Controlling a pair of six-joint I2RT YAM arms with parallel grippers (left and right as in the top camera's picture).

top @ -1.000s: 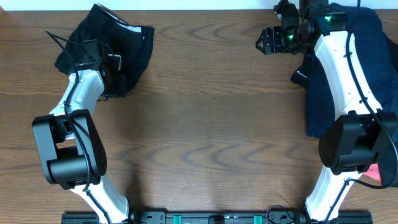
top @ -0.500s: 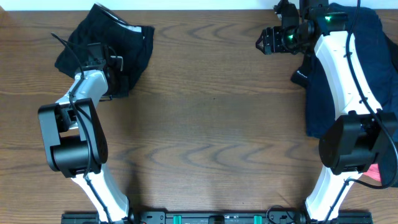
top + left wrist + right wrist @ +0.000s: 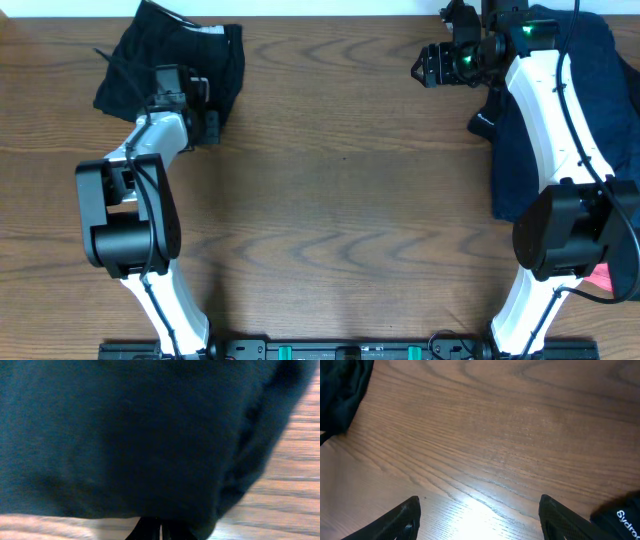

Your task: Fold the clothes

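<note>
- Shorts (image 3: 170,55), black and crumpled, are being seen bunched in a heap at the table's (image 3: 340,200) far left corner. A small white patch is being shown on the side nearest the table's far rim.
- Left claw (image 3: 208,118) is being held at the side of the heap that faces the table's middle. Its tips are being pressed fully together on the black fabric there.
- From the left wrist, the shorts (image 3: 125,435) are being seen as a dark sheet filling nearly the whole view. The left claw (image 3: 152,532) is being shown as two closed tips at the bottom, right at the lower hem of the cloth, and strips of the table (image 3: 300,490) are being glimpsed to the right and below.
- Right claw (image 3: 425,65) is being held near the table's far right corner and pointed towards the table's left side. Its jaws are being held wide apart and nothing is being gripped.
- From the right wrist, the two fingers (image 3: 402,520) of the right claw (image 3: 480,527) are being shown well apart above the bare wood of the table (image 3: 495,435).
- Navy garment (image 3: 600,90) is being seen spread along the table's right edge, partly under the right arm.
- Pink garment (image 3: 603,278) is being glimpsed at the table's near right edge, mostly hidden behind the arm's base.
</note>
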